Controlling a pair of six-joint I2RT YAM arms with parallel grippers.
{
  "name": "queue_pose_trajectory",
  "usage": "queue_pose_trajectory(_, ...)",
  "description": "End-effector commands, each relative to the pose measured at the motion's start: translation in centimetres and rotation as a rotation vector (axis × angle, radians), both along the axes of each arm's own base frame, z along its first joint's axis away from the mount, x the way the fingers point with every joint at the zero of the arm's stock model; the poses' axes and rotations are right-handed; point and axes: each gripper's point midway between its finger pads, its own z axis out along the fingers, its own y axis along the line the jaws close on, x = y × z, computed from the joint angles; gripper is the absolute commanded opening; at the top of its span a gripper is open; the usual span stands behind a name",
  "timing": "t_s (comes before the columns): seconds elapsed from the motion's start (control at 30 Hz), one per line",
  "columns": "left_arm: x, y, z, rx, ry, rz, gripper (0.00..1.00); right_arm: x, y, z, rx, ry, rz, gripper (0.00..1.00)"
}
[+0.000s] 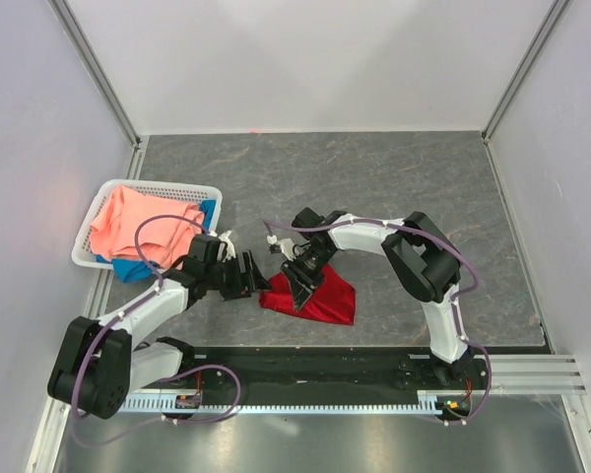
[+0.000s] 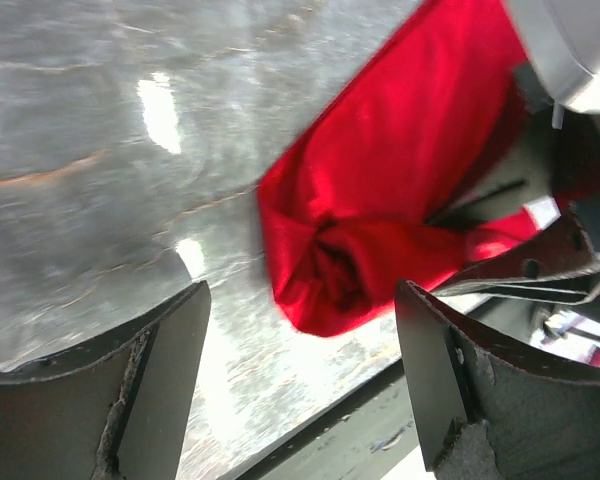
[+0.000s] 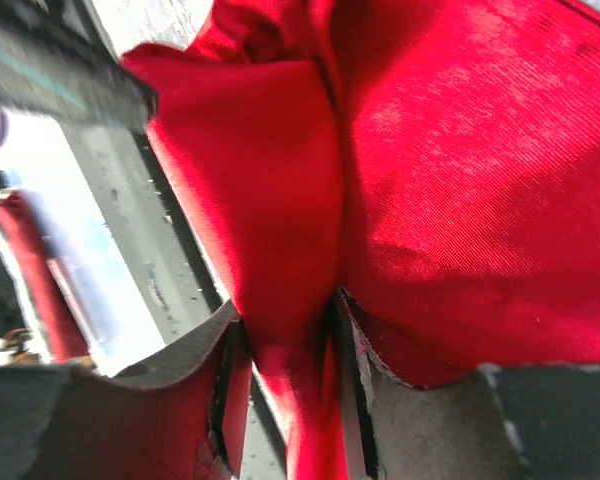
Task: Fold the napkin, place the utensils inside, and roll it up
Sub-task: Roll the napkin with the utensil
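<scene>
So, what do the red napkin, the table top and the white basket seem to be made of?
The napkin: soft woven cloth with a slight sheen; fine ribbed weave and loose folds show. The table top: grey veined stone or a laminate imitating it, glossy; lamps reflect in it. The basket: probably white plastic, with a lattice wall.

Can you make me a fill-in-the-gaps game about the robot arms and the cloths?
1. The right gripper is opening around a fold of the ____ napkin.
2. The left gripper has its jaws ____, with nothing between them.
3. The basket with the pink cloth and the blue cloth sits on the robot's ____ side.
Missing words: red, open, left.
</scene>
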Motion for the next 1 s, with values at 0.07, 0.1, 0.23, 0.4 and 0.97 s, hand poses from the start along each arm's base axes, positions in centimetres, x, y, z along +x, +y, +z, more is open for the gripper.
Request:
queue_pose_trajectory(0.07, 0.1, -2.4, 0.6, -0.164, -0.016, -0.035, 0.81, -0.2, -1.4, -2.9, -0.098, 0.079, -0.023, 0.44)
queue_pose_trajectory(0.1, 0.1, -2.3, 0.5, -0.161, -0.01, -0.034, 0.81, -0.1, -1.4, -2.9, -0.099, 0.08, -0.026, 0.44)
queue_pose_trajectory(0.23, -0.1, -2.6, 0.3, -0.169, 0.008, -0.052, 0.75, 0.4, -1.3, -3.0, -0.099, 0.074, -0.035, 0.44)
queue_pose_trajectory(0.4, -0.1, -2.8, 0.0, -0.179, -0.002, -0.069, 0.61, 1.0, -1.4, -3.5, -0.108, 0.082, -0.055, 0.44)
queue_pose_trajectory(0.97, -1.0, -3.3, -0.9, -0.198, 0.076, -0.113, 0.02, 5.3, -0.2, 1.4, -0.041, -0.078, -0.143, 0.7)
